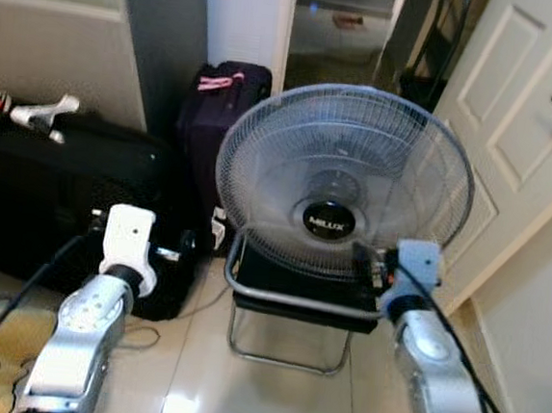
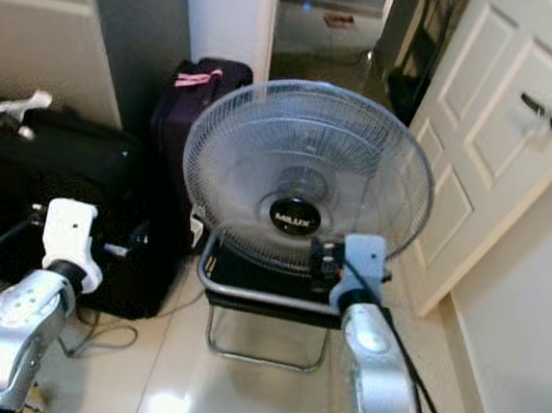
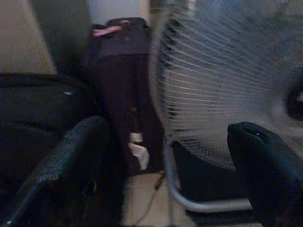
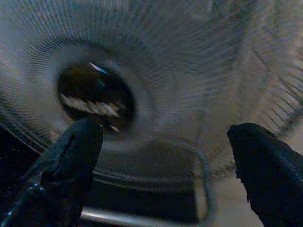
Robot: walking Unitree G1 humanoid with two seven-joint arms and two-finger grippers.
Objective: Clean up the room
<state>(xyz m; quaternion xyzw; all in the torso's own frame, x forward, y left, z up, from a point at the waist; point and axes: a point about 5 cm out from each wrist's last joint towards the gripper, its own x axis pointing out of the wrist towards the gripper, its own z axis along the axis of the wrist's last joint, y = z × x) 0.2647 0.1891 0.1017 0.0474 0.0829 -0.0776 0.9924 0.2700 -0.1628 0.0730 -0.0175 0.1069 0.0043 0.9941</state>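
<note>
You have the fan (image 1: pixel 344 182) dead ahead, sitting tilted back on a black-seated chair (image 1: pixel 299 300) with a chrome tube frame, its round grille facing you. Behind it to your left stand a dark purple suitcase (image 1: pixel 218 115) and a long black case (image 1: pixel 56 182); a white panelled door (image 1: pixel 530 122) is on your right.

Both arms are raised toward the fan. The right gripper (image 4: pixel 165 156) is spread wide, its fingers (image 4: pixel 78 151) straddling the lower grille just under the black hub badge (image 1: pixel 329 219) — very near, though contact cannot be made out. The left gripper (image 3: pixel 175 156) is also released and wide, pointed at the grille's left edge and the chrome frame below it, still apart from both.

The step in hand looks like taking hold of the fan to move it. A few things would help:

- Don't pinch the thin grille wires — they will likely flex and slip; aim for the rim ring or the body behind
- Bring the left gripper in to the rim so both sides carry the load evenly
- Watch the cord (image 1: pixel 174 318) trailing on the floor (image 1: pixel 269 399) beside the chair; it may snag
- Lift straight up before swinging away from the frame
</note>
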